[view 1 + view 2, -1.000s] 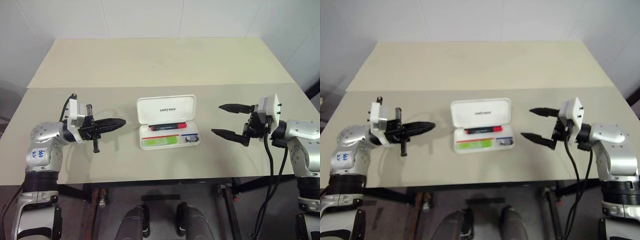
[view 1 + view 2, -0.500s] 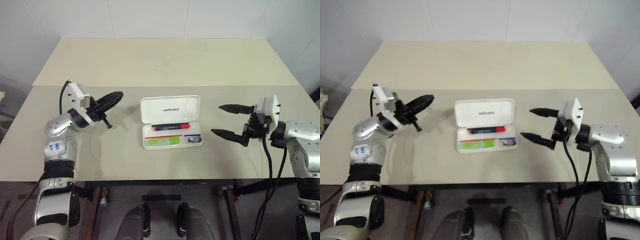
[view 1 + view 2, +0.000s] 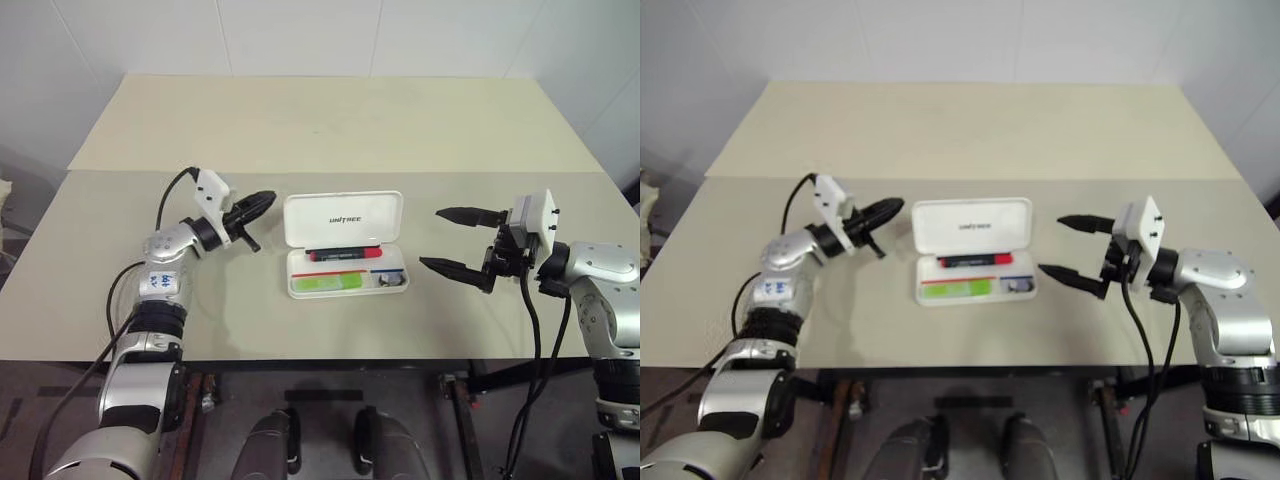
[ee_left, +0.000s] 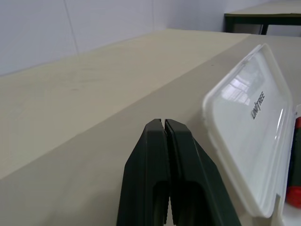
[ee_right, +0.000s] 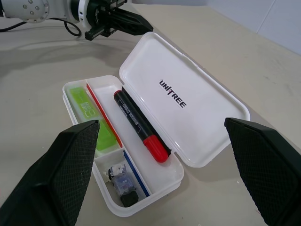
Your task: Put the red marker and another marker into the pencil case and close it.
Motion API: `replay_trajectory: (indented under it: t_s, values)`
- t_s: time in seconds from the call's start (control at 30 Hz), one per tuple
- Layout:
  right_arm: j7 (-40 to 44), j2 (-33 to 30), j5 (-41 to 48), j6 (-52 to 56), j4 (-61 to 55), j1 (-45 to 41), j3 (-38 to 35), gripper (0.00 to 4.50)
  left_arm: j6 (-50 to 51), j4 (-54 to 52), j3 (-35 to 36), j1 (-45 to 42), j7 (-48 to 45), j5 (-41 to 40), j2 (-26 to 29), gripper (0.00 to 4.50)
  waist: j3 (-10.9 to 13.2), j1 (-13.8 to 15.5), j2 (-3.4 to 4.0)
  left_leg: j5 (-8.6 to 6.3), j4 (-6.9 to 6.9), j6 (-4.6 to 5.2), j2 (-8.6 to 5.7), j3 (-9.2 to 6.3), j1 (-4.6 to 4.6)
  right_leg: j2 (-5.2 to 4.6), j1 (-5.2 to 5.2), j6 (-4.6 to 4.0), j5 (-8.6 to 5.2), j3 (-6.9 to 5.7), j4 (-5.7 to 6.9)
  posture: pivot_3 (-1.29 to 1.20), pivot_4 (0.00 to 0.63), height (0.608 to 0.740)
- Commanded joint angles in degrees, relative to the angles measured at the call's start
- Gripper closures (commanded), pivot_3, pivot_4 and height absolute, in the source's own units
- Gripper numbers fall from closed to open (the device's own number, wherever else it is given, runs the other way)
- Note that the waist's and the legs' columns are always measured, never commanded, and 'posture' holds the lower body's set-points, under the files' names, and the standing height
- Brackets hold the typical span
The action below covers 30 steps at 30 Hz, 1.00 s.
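Nudging lid shut: left gripper (image 3: 262, 203) fingers together beside pencil case (image 3: 345, 243) lid, right gripper (image 3: 453, 240) apart, empty.

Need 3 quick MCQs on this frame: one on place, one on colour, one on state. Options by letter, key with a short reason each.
1. Where is the red marker?
A. on the table beside the case
B. inside the pencil case, along the hinge side
C. in the right gripper

2. What colour is the other marker in the case?
A. lime green
B. blue
C. orange

3. How do the grippers stand?
A. both open
B. left open, right shut
C. left gripper shut, right gripper open

Key: 1 B, it lies in the tray by the raised lid. 2 A, a yellow-green body fills the front compartment. 3 C, left fingers pressed together at the lid's edge, right fingers wide apart and empty.
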Motion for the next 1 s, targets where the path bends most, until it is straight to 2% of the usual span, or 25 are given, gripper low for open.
replay_trajectory:
  t_s: [0.03,0.2,0.33,0.5,0.6,1.0]
  values:
    - [-0.78,-0.47,1.49,0.18,-2.85,0.46,-1.58,0.00,-0.07,-0.45,-0.23,-1.93,-2.36,-0.89,-0.44,4.47,0.00,0.09,0.00,0.00,0.00,0.00,0.00,0.00,0.00,0.00,0.00,0.00,0.00,0.00,0.00,0.00,0.150,0.740]
    - [-2.14,-0.11,1.81,-0.05,-3.96,1.10,-1.79,0.00,1.79,-4.50,-0.92,-0.88,-12.45,-4.93,-1.09,4.47,0.00,0.31,0.00,0.02,0.01,-0.03,0.00,0.02,0.00,0.04,0.00,0.00,0.00,0.00,-0.02,0.00,0.150,0.740]
    - [-2.63,-0.14,1.96,0.05,-4.36,1.57,-1.59,0.00,1.11,-7.49,-3.00,1.17,-20.37,-4.77,1.19,4.47,0.00,0.43,0.00,0.02,0.03,-0.03,0.00,0.04,-0.01,0.07,0.01,0.00,0.00,0.01,-0.03,0.00,0.150,0.740]
    - [-3.19,-0.01,2.07,0.09,-4.59,1.89,-1.53,0.00,0.53,-8.67,-5.50,2.01,-25.50,-2.69,3.89,4.47,0.00,0.42,0.00,0.01,0.04,-0.02,0.01,0.05,0.00,0.22,0.01,0.00,0.00,0.01,-0.04,0.00,0.150,0.740]
    - [-3.52,0.18,2.05,0.03,-4.71,1.97,-1.41,0.00,0.86,-9.51,-8.52,1.94,-25.77,0.07,4.42,4.47,0.00,0.43,0.00,-0.02,0.04,0.04,0.01,0.04,0.00,0.18,0.01,-0.01,0.00,0.01,-0.04,0.00,0.150,0.740]
    - [-6.27,0.96,2.50,0.55,-7.96,4.51,-1.88,0.00,9.94,-14.29,-17.37,3.41,-21.47,4.37,-1.65,4.47,0.00,0.60,0.00,-0.01,0.09,0.07,0.01,0.03,-0.03,0.03,0.03,0.01,0.01,0.01,-0.06,0.00,0.150,0.740]
